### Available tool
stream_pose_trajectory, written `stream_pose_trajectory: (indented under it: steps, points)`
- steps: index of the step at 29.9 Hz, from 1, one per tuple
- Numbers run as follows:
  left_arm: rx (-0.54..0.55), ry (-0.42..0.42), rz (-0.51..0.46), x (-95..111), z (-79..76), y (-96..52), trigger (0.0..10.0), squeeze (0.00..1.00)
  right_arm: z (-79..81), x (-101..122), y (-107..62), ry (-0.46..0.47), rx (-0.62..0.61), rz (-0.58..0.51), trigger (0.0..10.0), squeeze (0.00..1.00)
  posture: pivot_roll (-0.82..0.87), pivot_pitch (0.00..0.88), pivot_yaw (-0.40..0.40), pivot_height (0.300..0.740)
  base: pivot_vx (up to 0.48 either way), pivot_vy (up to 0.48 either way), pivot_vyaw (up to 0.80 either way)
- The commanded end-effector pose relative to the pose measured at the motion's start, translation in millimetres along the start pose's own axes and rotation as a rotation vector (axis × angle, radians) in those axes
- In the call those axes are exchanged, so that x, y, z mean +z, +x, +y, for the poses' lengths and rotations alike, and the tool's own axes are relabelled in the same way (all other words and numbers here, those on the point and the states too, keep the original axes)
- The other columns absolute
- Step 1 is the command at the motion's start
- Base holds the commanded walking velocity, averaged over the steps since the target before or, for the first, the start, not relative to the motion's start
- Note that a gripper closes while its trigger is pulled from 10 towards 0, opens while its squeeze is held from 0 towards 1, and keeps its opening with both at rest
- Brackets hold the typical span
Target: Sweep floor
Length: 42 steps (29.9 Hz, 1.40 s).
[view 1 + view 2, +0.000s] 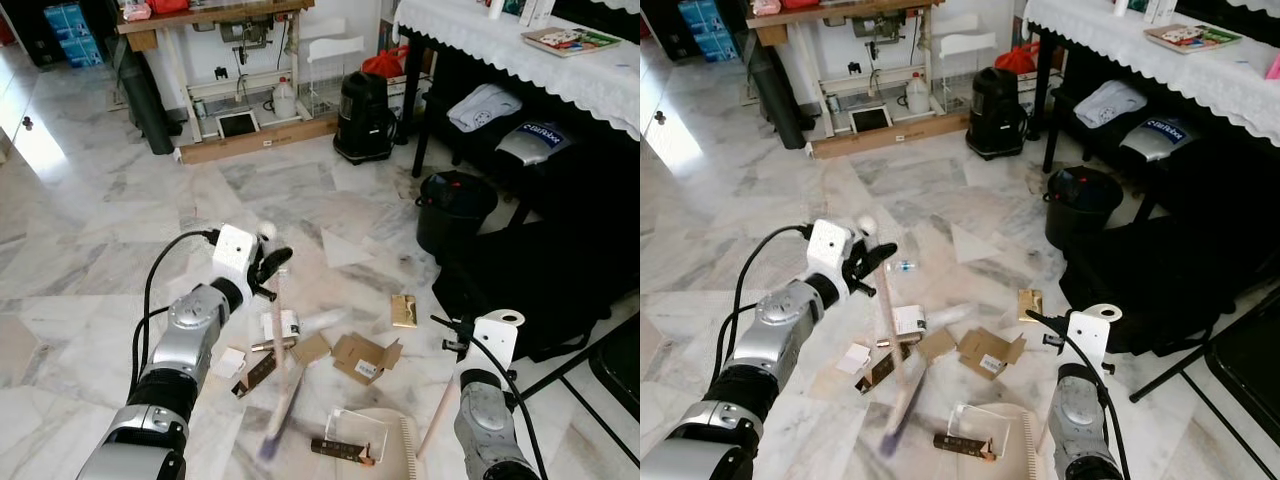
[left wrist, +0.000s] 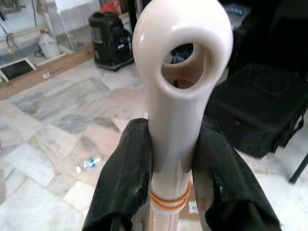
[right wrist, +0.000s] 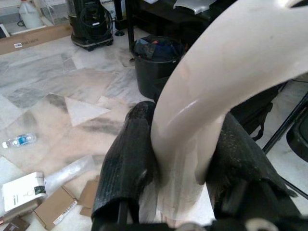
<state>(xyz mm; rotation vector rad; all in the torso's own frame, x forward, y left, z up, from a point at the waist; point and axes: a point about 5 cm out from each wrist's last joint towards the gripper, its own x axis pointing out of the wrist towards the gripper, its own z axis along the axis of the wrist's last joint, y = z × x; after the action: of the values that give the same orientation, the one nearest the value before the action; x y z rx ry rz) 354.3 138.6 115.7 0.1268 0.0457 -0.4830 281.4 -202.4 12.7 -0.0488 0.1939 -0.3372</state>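
My left gripper (image 1: 270, 265) is shut on the top of a cream broom handle (image 2: 175, 96) with a looped end. The broom (image 1: 278, 350) slants down to its blurred brush (image 1: 270, 438) on the marble floor. My right gripper (image 3: 185, 115) is shut on the curved cream handle (image 3: 211, 72) of a dustpan (image 1: 390, 450), which rests on the floor by the brush. A clear plastic box (image 1: 355, 430) and a brown item (image 1: 340, 450) lie at the pan's mouth. Cardboard pieces (image 1: 360, 357), a white box (image 1: 288, 323), a gold box (image 1: 403, 310) and a small bottle (image 1: 902, 266) litter the floor.
A black bin (image 1: 455, 205) and a large black bag (image 1: 540, 280) stand to the right, under a table with a white cloth (image 1: 500, 40). A black vacuum (image 1: 365, 115) and a workbench (image 1: 215, 15) stand at the back. Open marble floor lies to the left.
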Motion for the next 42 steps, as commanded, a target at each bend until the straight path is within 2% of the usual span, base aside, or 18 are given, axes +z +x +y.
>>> stream_pose_trajectory:
  steps: [1, 6, 9, 20, 25, 30, 34, 39, 42]
  points:
    - [0.006, 0.034, -0.022, 4, 3.6, -0.2, 10.0, 0.0, 0.7, -10, -4.0, 0.0, 0.004, 0.056, 10.0, 0.0, -0.1, 0.0, 0.046, 0.74, 0.0, 0.0, 0.0]
    - [-0.024, 0.007, 0.005, -5, -2.7, -0.5, 10.0, 0.0, 2.3, -9, -3.7, 0.003, 0.008, 0.054, 10.0, 0.0, -0.1, 0.0, 0.048, 0.74, 0.0, 0.0, 0.0]
    - [-0.023, -0.04, 0.007, -10, -7.1, 0.9, 10.0, 0.0, 3.0, -9, -3.7, 0.007, 0.012, 0.053, 10.0, 0.0, -0.1, 0.0, 0.048, 0.74, 0.0, 0.0, 0.0]
    - [-0.092, -0.116, 0.008, -11, -21.6, 8.6, 10.0, 0.0, 2.9, -9, -3.5, 0.017, 0.016, 0.053, 10.0, 0.0, -0.11, 0.0, 0.051, 0.74, 0.0, 0.0, 0.0]
    - [-0.172, -0.258, -0.028, -7, -29.1, 10.9, 10.0, 0.0, 3.9, -8, -3.4, 0.023, 0.024, 0.054, 10.0, 0.0, -0.11, 0.0, 0.052, 0.74, 0.0, 0.0, 0.0]
    - [-0.187, -0.297, -0.046, -5, -28.8, 10.2, 10.0, 0.0, 5.3, -9, -3.8, 0.024, 0.03, 0.06, 10.0, 0.0, -0.11, 0.0, 0.051, 0.74, 0.0, 0.0, 0.0]
    - [-0.188, -0.303, -0.048, -4, -28.2, 9.8, 10.0, 0.0, 5.8, -9, -3.7, 0.024, 0.033, 0.062, 10.0, 0.0, -0.11, 0.0, 0.051, 0.74, 0.0, 0.0, 0.0]
    - [-0.155, -0.25, -0.09, 7, -19.4, 9.5, 10.0, 0.0, 5.2, -10, -3.5, 0.024, 0.034, 0.066, 10.0, 0.0, -0.11, 0.0, 0.051, 0.74, 0.0, 0.0, 0.0]
    - [-0.137, -0.159, -0.122, 18, -14.4, 8.5, 10.0, 0.0, 3.4, -10, -3.5, 0.022, 0.032, 0.069, 10.0, 0.0, -0.1, 0.0, 0.05, 0.74, 0.0, 0.0, 0.0]
